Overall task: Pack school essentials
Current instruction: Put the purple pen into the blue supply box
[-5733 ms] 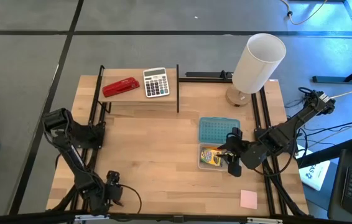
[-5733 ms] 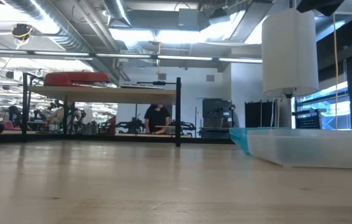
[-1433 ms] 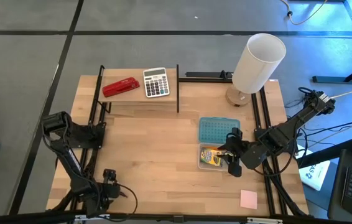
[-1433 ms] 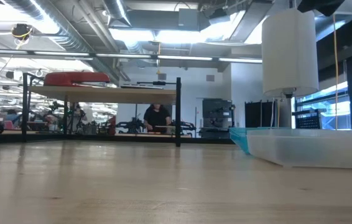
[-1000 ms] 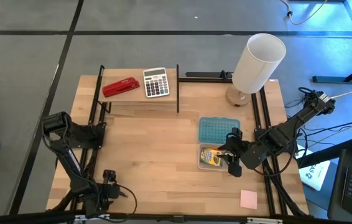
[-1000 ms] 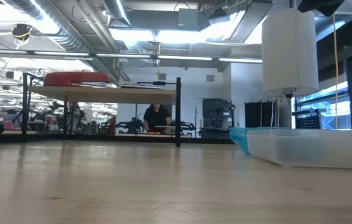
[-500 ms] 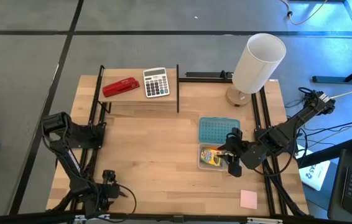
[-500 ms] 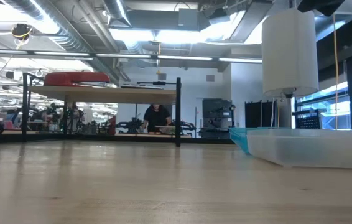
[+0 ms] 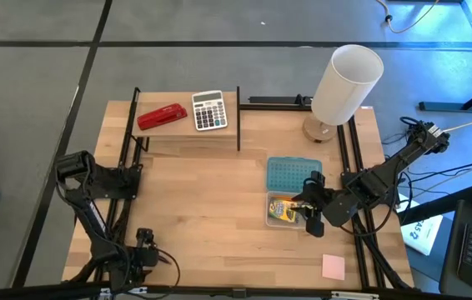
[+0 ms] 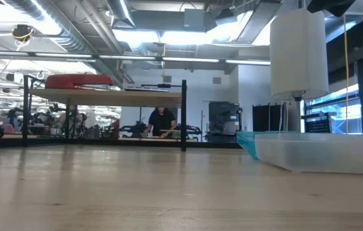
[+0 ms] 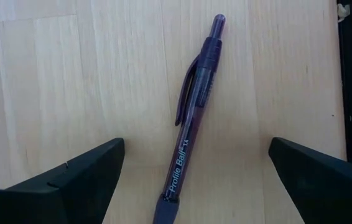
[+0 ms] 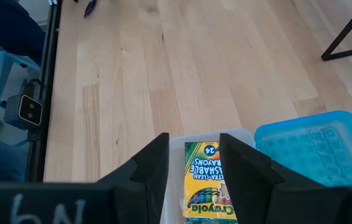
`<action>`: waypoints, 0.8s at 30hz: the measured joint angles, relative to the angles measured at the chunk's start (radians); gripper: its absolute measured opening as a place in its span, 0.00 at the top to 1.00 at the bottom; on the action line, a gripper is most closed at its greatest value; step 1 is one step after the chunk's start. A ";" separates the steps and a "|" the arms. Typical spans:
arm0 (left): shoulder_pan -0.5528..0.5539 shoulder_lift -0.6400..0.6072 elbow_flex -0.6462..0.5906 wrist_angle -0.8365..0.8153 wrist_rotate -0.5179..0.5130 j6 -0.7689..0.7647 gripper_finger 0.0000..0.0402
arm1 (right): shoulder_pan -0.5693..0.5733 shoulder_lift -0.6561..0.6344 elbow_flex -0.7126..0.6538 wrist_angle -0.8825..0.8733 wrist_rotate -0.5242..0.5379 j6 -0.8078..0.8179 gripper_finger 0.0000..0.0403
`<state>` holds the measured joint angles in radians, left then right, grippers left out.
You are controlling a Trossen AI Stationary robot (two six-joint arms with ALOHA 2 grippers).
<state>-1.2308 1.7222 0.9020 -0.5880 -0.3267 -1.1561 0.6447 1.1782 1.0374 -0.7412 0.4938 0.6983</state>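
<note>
A dark purple pen (image 11: 191,124) lies flat on the wood near the table's near left corner. My left gripper (image 9: 141,248) points down over it, open, one finger on each side of the pen (image 11: 196,149) and clear of it. The yellow-green crayon box (image 9: 282,208) lies inside a clear container (image 9: 271,218) right of centre. My right gripper (image 9: 309,215) hangs open above it, and the crayon box (image 12: 204,180) shows between its fingers without touching them. A pink note pad (image 9: 333,267) lies flat near the near right corner.
The container's blue lid (image 9: 293,175) lies just beyond it. A raised shelf at the far left carries a red stapler (image 9: 163,117) and a grey calculator (image 9: 209,110). A white lamp (image 9: 346,82) stands at the far right. A person (image 10: 162,122) is far behind the table.
</note>
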 joint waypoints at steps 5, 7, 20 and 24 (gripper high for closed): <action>0.000 0.000 0.000 -0.010 0.000 0.001 0.01 | 0.000 0.000 0.000 0.000 0.000 0.000 0.65; 0.000 0.000 0.000 -0.010 0.000 0.003 0.03 | 0.000 0.000 0.000 0.000 0.000 0.000 0.65; -0.001 -0.001 0.001 -0.013 0.002 0.018 0.21 | 0.000 0.000 0.000 0.000 0.000 0.000 0.65; 0.001 -0.001 0.002 -0.013 0.001 0.040 0.27 | 0.000 0.000 0.000 0.000 0.000 0.000 0.65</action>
<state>-1.2301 1.7214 0.9035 -0.6014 -0.3254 -1.1162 0.6447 1.1782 1.0374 -0.7412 0.4938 0.6983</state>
